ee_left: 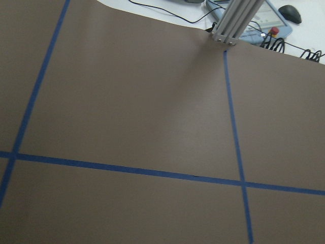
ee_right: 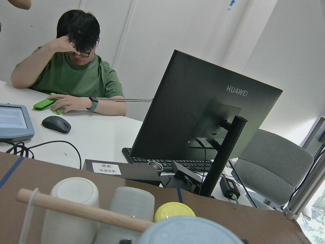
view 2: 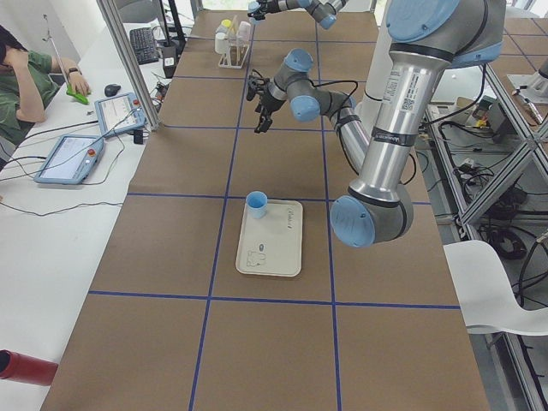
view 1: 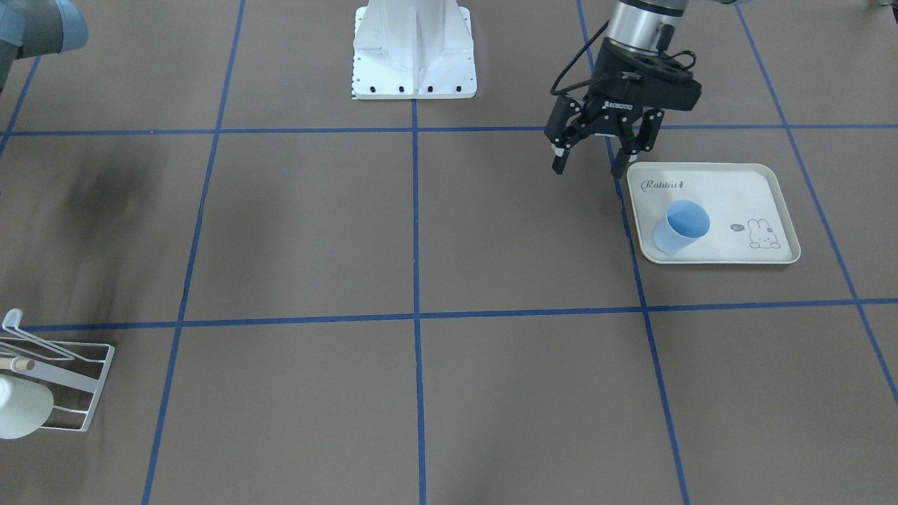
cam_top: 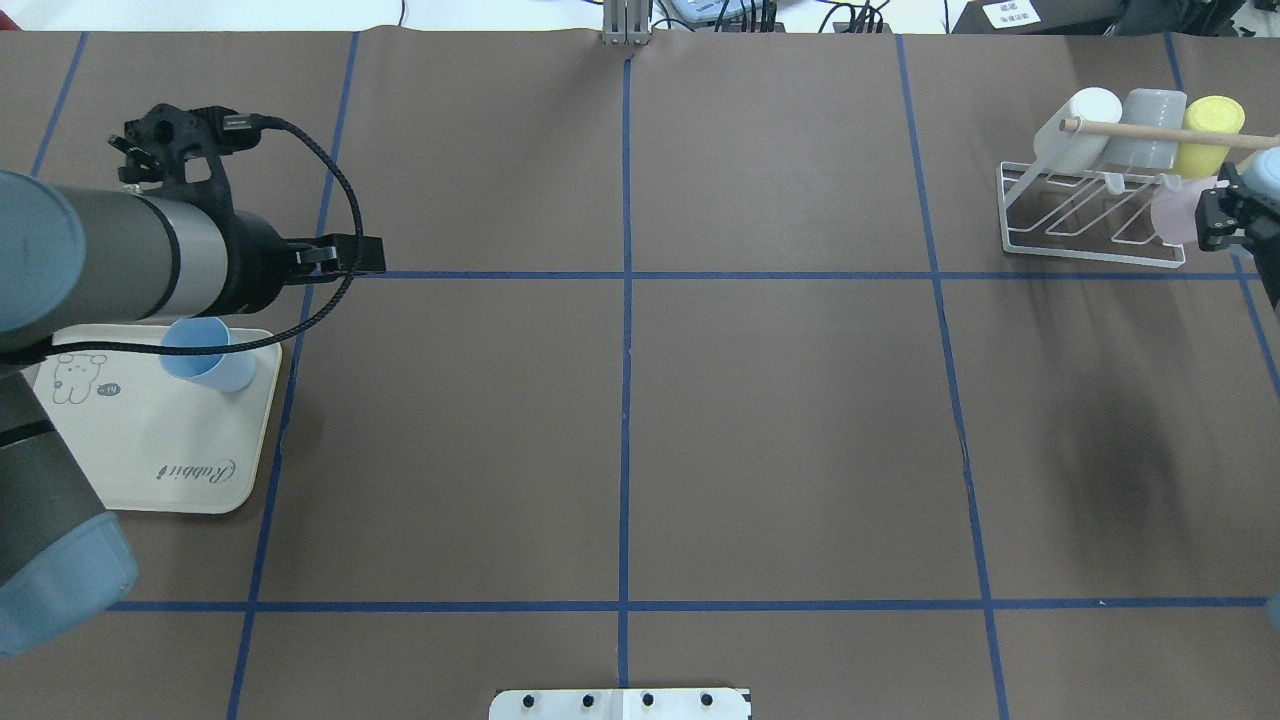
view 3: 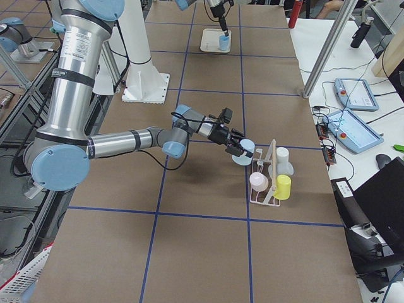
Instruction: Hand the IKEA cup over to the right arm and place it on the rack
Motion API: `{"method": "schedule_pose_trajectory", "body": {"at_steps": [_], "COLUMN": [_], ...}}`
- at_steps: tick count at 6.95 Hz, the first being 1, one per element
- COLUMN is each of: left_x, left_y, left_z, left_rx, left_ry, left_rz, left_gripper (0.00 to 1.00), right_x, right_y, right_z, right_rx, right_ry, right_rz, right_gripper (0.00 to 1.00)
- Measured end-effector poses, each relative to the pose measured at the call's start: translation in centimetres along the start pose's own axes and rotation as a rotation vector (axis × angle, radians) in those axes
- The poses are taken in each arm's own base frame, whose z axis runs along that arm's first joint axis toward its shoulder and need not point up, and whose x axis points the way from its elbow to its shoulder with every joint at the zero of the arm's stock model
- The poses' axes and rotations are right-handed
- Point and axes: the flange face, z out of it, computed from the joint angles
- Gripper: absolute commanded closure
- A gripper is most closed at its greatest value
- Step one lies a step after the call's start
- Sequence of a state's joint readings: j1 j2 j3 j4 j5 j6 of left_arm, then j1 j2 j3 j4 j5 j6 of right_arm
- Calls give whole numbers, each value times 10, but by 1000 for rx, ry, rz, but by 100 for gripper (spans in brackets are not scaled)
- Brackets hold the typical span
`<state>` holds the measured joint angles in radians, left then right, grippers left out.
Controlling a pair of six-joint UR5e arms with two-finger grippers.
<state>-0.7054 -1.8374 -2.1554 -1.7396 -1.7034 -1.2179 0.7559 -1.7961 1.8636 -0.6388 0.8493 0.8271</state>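
Note:
A blue IKEA cup [view 1: 680,224] stands upright on a cream rabbit-print tray [view 1: 736,189]; it also shows in the overhead view [cam_top: 205,352]. My left gripper [view 1: 589,165] is open and empty. It hangs above the table just beside the tray's far-side corner. The white wire rack [cam_top: 1090,215] with its wooden dowel [cam_top: 1150,131] stands at the far right. My right gripper [cam_top: 1228,215] is at the rack's end, shut on a pale blue cup [cam_top: 1268,172]. That cup fills the bottom of the right wrist view [ee_right: 188,231].
The rack holds a white cup [cam_top: 1080,125], a grey cup [cam_top: 1150,125], a yellow cup [cam_top: 1210,130] and a pink cup [cam_top: 1175,210]. The robot's base [view 1: 414,56] is at the table's near edge. An operator [view 2: 26,86] sits beyond the far side.

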Motion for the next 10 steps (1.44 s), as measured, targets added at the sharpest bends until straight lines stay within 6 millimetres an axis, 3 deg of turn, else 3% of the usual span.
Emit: {"method": "schedule_pose_trajectory", "body": {"at_steps": [2, 3, 5, 8, 10], "left_x": [-20, -22, -23, -22, -21], "left_y": [-5, -6, -6, -6, -5], "left_z": [0, 1, 2, 2, 2], "left_rx": [-20, -21, -22, -23, -23], "left_ry": [-25, -27, -30, -29, -26], "left_rz": [13, 14, 14, 14, 14], "left_gripper": [0, 0, 0, 0, 0], "right_x": [-38, -43, -39, -46, -40], "right_y": [-21, -30, -33, -20, -13], "right_z": [15, 22, 31, 56, 66], "right_rx": [34, 45, 39, 9, -10], "right_ry": [-34, -34, -28, -17, -5], "right_rz": [47, 69, 104, 107, 101], "right_gripper": [100, 100, 100, 100, 100]}}
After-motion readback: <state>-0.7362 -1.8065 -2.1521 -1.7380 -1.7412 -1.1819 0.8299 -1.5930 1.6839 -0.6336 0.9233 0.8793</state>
